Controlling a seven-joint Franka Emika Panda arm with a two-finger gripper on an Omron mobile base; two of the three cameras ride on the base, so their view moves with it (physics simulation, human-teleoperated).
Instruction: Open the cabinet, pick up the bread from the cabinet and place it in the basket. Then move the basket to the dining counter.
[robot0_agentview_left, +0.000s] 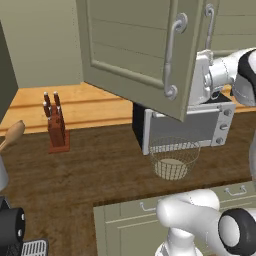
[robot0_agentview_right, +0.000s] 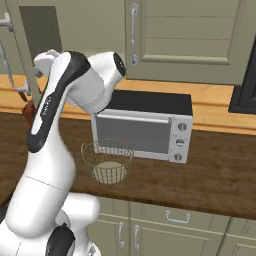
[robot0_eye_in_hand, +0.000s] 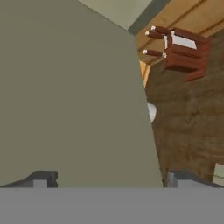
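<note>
Cabinet (robot0_agentview_left: 135, 45) door stands swung out over the counter, its curved grey handle (robot0_agentview_left: 172, 55) facing you in the left base view. Your gripper (robot0_eye_in_hand: 105, 179) sits up against the door's flat inner face with its fingers (robot0_eye_in_hand: 41, 178) spread wide, holding nothing. You can see the wire basket (robot0_agentview_right: 106, 161) on the dark wood counter (robot0_agentview_right: 215, 175), just in front of the microwave (robot0_agentview_right: 145, 125), with a knife block (robot0_agentview_left: 57, 127) off to the left
</note>
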